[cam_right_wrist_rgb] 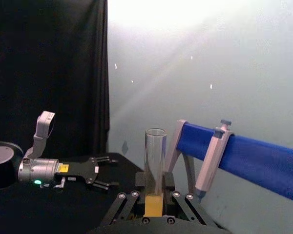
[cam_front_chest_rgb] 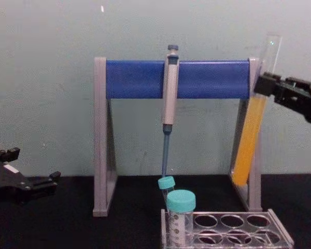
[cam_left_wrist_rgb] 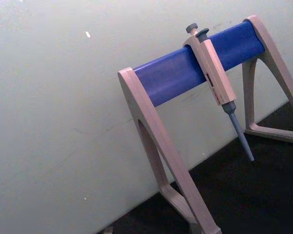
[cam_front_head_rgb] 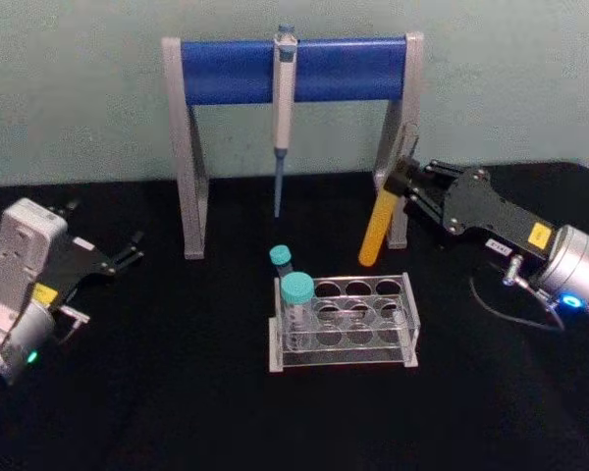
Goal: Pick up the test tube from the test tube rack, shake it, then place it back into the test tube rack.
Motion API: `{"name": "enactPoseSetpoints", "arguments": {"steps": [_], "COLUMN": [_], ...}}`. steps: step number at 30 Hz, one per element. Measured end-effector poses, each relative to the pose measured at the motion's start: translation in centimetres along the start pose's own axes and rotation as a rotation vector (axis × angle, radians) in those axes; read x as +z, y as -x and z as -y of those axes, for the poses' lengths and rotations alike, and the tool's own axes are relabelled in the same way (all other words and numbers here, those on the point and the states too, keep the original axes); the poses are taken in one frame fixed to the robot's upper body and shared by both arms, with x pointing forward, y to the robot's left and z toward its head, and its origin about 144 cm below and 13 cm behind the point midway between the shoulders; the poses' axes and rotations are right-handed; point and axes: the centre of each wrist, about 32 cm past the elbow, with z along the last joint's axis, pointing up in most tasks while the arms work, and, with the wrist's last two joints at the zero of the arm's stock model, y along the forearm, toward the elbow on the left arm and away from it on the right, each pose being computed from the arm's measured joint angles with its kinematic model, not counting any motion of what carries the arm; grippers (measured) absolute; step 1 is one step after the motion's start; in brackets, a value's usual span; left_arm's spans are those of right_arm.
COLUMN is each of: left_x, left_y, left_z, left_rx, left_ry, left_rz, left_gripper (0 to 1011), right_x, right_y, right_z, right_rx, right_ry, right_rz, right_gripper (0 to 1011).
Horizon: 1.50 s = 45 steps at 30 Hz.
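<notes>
Far to the left of the low clear plastic test tube rack, the left gripper rests low over the black bench, its fingers apart and holding nothing. Behind the rack stands a tall grey pipette stand with a blue crossbar, and a grey pipette with a blue tip hangs from the bar, just behind the rack's left end. Two short clear tubes with teal caps stand upright in the holes at the left end of the rack; the other holes look empty. The long slim clear glass test tube with orange-yellow liquid is out of the rack: it hangs in the air behind the rack's right end and above it, tilted, with its open top leaning to the right. The right gripper, reaching in from the right of the rack, is clamped on the upper part of this tube.
</notes>
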Motion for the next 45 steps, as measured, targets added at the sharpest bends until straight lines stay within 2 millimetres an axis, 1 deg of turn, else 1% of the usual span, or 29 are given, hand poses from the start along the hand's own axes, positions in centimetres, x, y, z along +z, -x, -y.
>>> {"name": "enactPoseSetpoints", "arguments": {"steps": [23,45], "left_x": [0.0,0.0], "left_y": [0.0,0.0], "left_z": [0.0,0.0], "left_rx": [0.000,0.000], "left_ry": [0.000,0.000], "left_rz": [0.000,0.000], "left_gripper": [1001,1002], "right_x": [-2.6,-4.2], "right_y": [0.3,0.1], "right_z": [-1.0,-1.2], "right_rx": [-0.027,-0.034], "right_ry": [0.070,0.150], "right_rz": [-0.016,-0.019], "right_gripper": [220,220]}}
